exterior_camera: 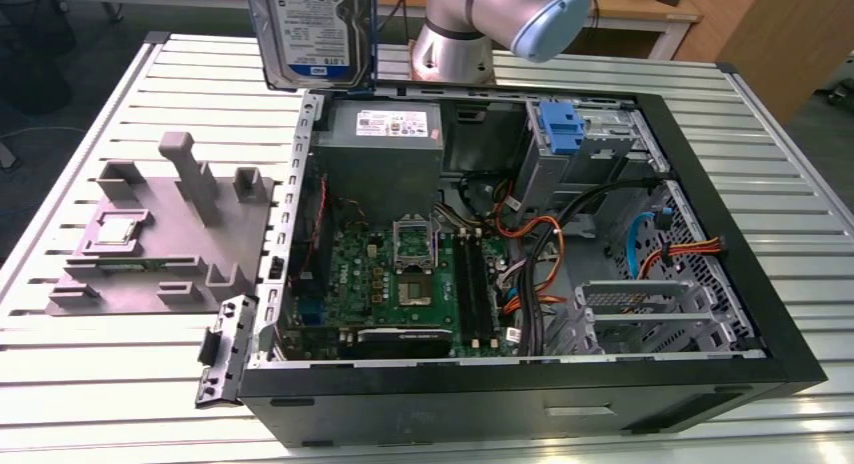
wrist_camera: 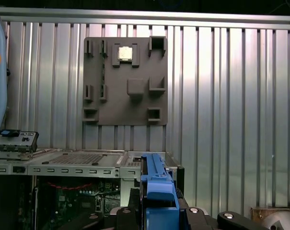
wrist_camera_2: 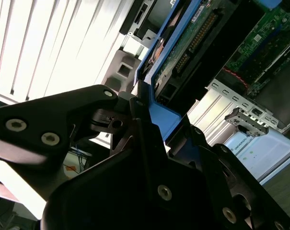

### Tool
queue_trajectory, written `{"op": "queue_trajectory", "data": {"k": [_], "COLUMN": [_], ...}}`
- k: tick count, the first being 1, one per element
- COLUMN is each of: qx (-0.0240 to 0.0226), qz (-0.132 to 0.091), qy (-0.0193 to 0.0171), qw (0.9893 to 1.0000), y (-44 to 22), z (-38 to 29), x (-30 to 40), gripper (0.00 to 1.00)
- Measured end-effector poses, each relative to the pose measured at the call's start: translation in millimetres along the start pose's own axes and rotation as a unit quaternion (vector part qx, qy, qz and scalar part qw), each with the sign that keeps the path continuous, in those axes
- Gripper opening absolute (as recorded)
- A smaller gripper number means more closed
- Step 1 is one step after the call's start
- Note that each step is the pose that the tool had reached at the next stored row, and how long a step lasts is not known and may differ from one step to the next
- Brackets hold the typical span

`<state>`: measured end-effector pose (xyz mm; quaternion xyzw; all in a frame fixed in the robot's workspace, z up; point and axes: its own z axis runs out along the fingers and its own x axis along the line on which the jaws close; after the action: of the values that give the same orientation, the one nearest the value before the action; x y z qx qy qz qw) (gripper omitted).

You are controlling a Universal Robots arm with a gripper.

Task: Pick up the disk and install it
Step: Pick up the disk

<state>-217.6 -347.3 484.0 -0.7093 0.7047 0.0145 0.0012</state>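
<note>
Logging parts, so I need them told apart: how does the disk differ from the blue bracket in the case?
The disk is held upright in the air, the gripper shut on its rail; the blue bracket sits inside the case. The disk carries a silver drive with a white-and-blue label; the blue bracket looks empty. Both show blue plastic.

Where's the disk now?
The disk hangs upright at the top of the exterior view, toward its left, above the computer case's corner by the power supply; the first wrist view shows it clamped in the end effector.
</note>
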Motion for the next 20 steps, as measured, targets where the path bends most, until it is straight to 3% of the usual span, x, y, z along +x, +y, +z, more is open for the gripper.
{"op": "queue_trajectory", "data": {"k": [11, 20], "qx": [0.0000, 0.0000], "qz": [0.000, 0.002], "qy": [0.0004, 0.0022], "qw": [1.0000, 1.0000], "y": [-13.4, -13.6], "z": [-0.3, -0.6], "x": [0.9, 14.9], "gripper": [0.36, 0.36]}}
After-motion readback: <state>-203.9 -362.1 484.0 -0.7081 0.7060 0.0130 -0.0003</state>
